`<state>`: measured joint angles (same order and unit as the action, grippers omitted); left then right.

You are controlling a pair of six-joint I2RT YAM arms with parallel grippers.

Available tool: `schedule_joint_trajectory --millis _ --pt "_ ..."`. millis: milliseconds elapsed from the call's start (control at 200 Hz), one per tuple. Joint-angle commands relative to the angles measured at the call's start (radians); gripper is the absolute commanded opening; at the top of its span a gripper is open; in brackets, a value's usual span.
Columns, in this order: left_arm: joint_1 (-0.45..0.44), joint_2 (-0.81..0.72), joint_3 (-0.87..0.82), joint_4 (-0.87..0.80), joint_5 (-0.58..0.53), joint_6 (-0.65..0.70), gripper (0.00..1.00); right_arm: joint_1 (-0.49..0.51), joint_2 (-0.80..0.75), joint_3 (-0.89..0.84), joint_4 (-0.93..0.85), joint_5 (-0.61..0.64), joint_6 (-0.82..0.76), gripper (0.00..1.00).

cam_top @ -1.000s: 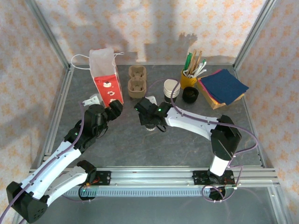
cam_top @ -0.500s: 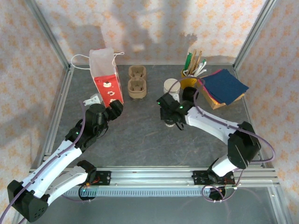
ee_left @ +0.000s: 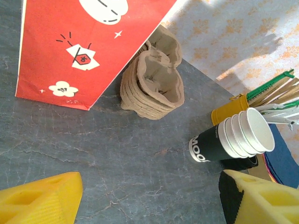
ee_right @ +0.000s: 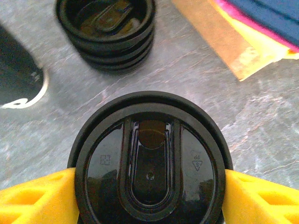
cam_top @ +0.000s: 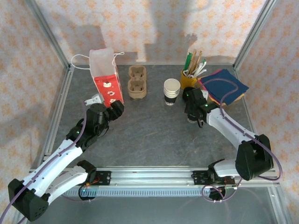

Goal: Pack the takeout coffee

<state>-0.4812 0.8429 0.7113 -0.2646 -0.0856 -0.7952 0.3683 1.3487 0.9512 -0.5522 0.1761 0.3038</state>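
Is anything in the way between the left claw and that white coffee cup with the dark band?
Nothing visible. Bare grey table lies between the open left gripper and the coffee cup. The brown carrier stack sits off to one side of that path, next to the red bag.

White letters "MOO", cut off by the curve, on the dark band of the stacked paper cups (ee_left: 209, 145), one small illegible character on a white tag motif on the red bag (ee_left: 56, 42), two embossed symbols, unreadable, on the black lid (ee_right: 149, 158).
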Motion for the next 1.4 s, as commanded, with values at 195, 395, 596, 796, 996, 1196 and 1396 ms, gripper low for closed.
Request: schedule_joint_trajectory --millis 195,395,596,796,996,1196,1396 --pt "0.009 0.01 0.013 0.016 0.012 -0.002 0.79 -0.176 0.004 -0.03 0.001 0.06 -0.078 0.73" --pt "0.01 0.002 0.006 0.015 0.011 -0.007 0.79 -0.236 0.018 -0.017 0.018 0.056 -0.077 0.73" --pt "0.01 0.001 -0.002 0.024 0.019 -0.019 0.79 -0.253 0.023 -0.005 0.017 0.018 -0.042 0.76" --pt "0.009 0.002 -0.008 0.038 0.027 -0.024 0.79 -0.253 0.023 0.027 -0.005 0.03 -0.044 0.85" --pt "0.01 0.005 -0.004 0.037 0.03 -0.016 0.79 -0.255 0.022 0.097 -0.05 0.038 -0.058 0.95" --pt "0.01 0.011 0.003 0.039 0.027 -0.012 0.79 -0.255 -0.016 0.21 -0.132 0.063 -0.083 0.98" --pt "0.01 0.048 0.043 0.034 0.021 0.008 0.79 -0.255 -0.128 0.286 -0.096 -0.168 -0.085 0.98"
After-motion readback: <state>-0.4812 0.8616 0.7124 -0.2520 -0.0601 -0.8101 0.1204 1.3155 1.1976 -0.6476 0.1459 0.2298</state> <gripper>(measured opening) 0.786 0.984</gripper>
